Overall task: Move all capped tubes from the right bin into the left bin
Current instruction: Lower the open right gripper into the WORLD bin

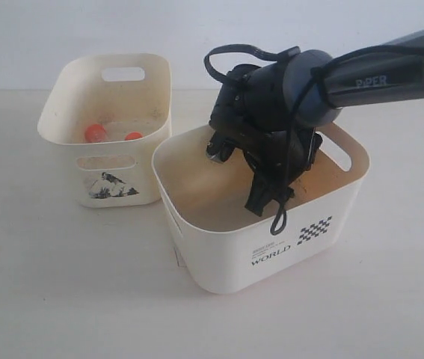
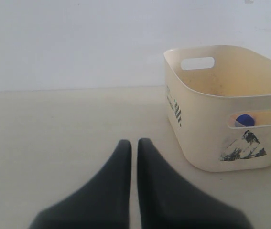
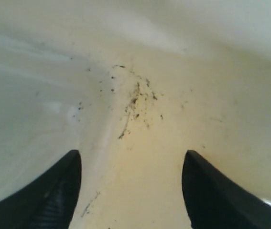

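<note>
The left gripper is sitting with jaws closed together; beyond them, the left bin is holding the capped tubes — two orange-capped, one blue. The right gripper is hanging inside the right bin, jaws spread wide over its speckled floor.

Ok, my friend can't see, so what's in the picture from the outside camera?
A dark robot arm reaches down into the wide cream WORLD bin, which stands on a pale table. Behind it to the left, a narrower cream bin with a dark sticker holds tubes with two orange-red caps showing.
</note>
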Robot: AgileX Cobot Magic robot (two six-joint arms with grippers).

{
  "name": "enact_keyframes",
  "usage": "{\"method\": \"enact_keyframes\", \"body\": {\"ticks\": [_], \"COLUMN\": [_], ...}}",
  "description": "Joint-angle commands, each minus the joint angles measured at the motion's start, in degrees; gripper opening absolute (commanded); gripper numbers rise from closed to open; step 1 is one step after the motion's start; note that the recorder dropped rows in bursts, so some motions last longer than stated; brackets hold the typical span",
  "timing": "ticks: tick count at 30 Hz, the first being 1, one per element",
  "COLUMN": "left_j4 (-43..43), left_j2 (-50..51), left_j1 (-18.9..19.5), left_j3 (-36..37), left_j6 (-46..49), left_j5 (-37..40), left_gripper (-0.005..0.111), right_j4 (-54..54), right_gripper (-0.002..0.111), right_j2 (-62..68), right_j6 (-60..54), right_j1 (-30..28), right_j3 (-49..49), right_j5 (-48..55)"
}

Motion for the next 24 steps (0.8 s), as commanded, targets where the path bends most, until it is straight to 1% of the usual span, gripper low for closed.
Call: {"method": "enact_keyframes", "body": {"ticks": [1, 14, 24], "left_j4": [0.1, 0.1, 0.1], "left_j2": [0.0, 0.0, 0.0], "left_j1": [0.0, 0.0, 0.0], "left_j3": [-0.2, -0.2, -0.2], "left_j6": [-0.5, -0.5, -0.5], "left_j5": [0.0, 0.0, 0.0], "left_gripper": [0.004, 0.004, 0.004], "right_j4": [3.5, 4.9, 7.1], "right_gripper": [0.061, 0.061, 0.061], "right_j2": [2.1, -2.9, -4.0], "right_j6": [0.3, -0.3, -0.9], "right_j1": [-0.4, -0.4, -0.4], "right_j3": [0.8, 0.8, 0.8], "right_j5": [0.4, 2.6, -1.3]}}
